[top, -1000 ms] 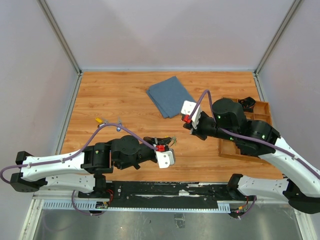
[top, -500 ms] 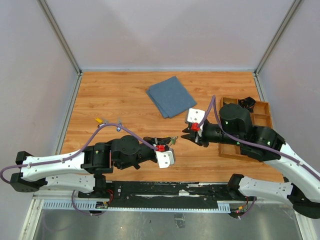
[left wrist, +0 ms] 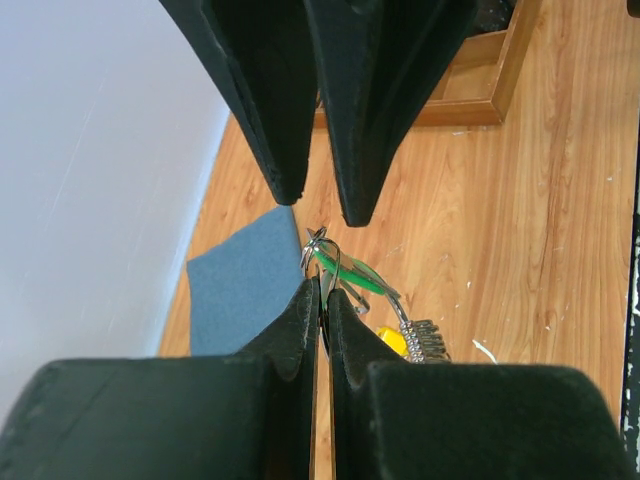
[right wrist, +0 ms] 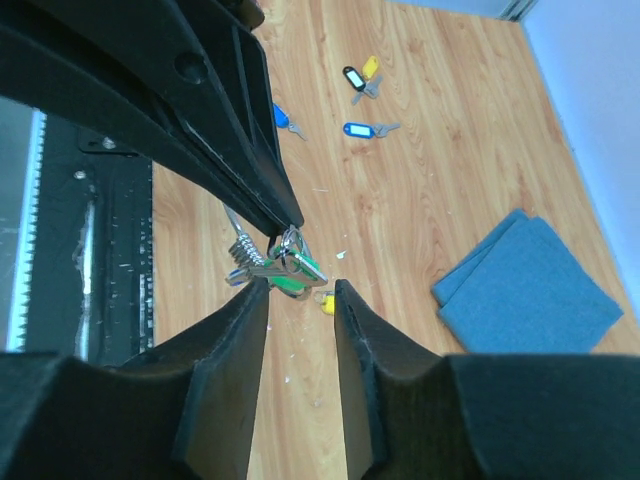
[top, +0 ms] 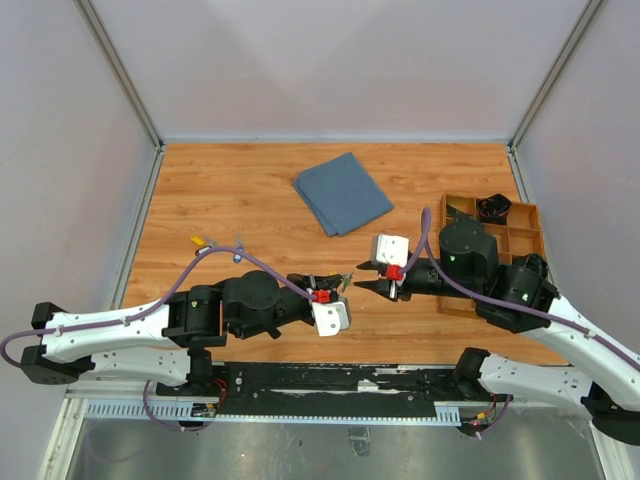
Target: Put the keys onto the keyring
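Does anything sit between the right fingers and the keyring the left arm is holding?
Nothing visible does. The right gripper, fingers parted, faces the keyring directly; the left gripper pinches it from the far side, and a green-tagged key hangs beside it.

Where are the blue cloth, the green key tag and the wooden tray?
Blue cloth [top: 342, 193]: top view, its middle.
Green key tag [left wrist: 352, 277]: left wrist view, its middle.
Wooden tray [top: 524, 216]: top view, bare far compartment.

Bright even light, pics sharp
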